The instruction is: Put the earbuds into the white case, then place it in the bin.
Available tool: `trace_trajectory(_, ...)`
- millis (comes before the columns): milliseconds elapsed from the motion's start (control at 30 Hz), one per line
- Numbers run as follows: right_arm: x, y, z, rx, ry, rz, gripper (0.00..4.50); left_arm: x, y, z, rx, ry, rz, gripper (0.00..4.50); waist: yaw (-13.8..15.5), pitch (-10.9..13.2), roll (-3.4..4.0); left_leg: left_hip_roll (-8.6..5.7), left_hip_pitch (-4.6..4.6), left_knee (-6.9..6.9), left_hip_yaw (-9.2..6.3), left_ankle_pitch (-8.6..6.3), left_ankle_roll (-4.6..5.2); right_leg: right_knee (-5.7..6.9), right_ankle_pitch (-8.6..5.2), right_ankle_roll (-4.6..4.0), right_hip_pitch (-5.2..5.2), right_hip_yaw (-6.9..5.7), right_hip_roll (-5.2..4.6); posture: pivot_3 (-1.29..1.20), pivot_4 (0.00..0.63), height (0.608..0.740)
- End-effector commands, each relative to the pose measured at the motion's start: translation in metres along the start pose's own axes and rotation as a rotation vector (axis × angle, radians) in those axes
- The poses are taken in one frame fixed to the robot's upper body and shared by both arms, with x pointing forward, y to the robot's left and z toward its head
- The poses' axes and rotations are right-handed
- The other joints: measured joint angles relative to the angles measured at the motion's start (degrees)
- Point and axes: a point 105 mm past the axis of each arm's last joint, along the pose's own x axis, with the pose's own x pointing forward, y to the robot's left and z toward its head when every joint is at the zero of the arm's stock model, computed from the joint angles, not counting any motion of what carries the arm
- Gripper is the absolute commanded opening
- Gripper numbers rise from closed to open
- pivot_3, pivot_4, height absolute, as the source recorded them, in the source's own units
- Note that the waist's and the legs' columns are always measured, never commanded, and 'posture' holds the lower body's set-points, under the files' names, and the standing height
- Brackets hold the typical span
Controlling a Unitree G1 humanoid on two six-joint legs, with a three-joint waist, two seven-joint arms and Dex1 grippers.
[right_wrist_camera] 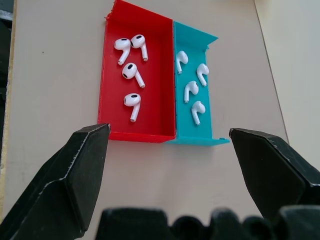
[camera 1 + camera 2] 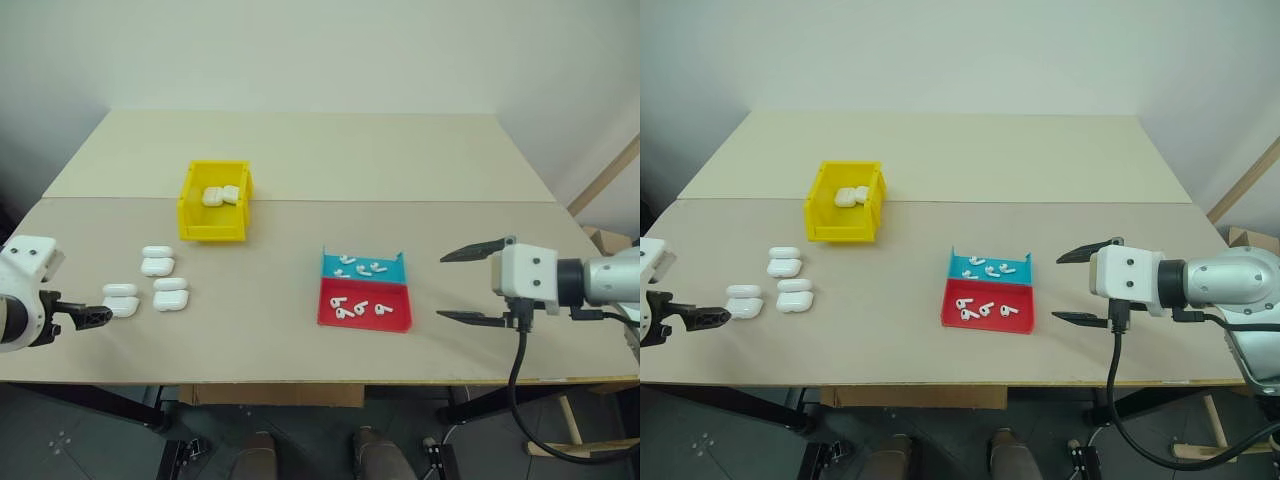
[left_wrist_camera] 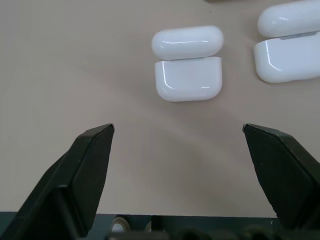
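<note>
The left gripper hangs wide open and empty over the table's left front corner, just short of the nearest white case, lid up. In the head view its body is partly cut off at the frame's edge; the wrist view shows the fingers spread, plus a second case cropped at the border. The right gripper is equally wide and empty, near the red tray and blue tray. Its wrist view shows four earbuds in each, hard to count from the head. Two cases lie in the yellow bin.
</note>
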Motion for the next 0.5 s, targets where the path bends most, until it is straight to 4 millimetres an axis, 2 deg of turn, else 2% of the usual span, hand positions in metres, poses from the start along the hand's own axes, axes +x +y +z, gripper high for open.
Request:
trace_trajectory(33, -0.006, -0.004, 0.006, -0.028, 0.007, -0.027, 4.44, 0.000, 0.003, 0.007, 0.014, 0.004, 0.037, 4.50, 0.0, 0.0, -0.01, -0.01, -0.04, 0.00, 0.00, 0.00, 0.00, 0.00, 0.00, 0.00, -0.02, 0.00, 0.00, 0.00, 0.150, 0.740)
trace_trajectory(267, -0.007, -0.002, 0.007, -0.023, 0.019, -0.029, 4.44, 0.022, 0.001, 0.009, -0.010, 0.078, 0.017, 4.50, -0.1, 0.0, -0.01, -0.02, -0.07, 0.01, -0.01, 0.00, 0.00, 0.02, 0.00, 0.00, -0.05, -0.01, 0.01, 0.00, 0.150, 0.740)
trace_trajectory(500, -0.010, 0.002, 0.006, -0.008, 0.027, -0.032, 4.44, 0.034, 0.001, 0.013, -0.001, 0.104, 0.020, 4.50, 0.0, 0.0, -0.02, -0.03, -0.15, 0.04, -0.03, 0.00, 0.00, 0.02, 0.00, 0.01, -0.10, -0.02, 0.00, 0.00, 0.150, 0.740)
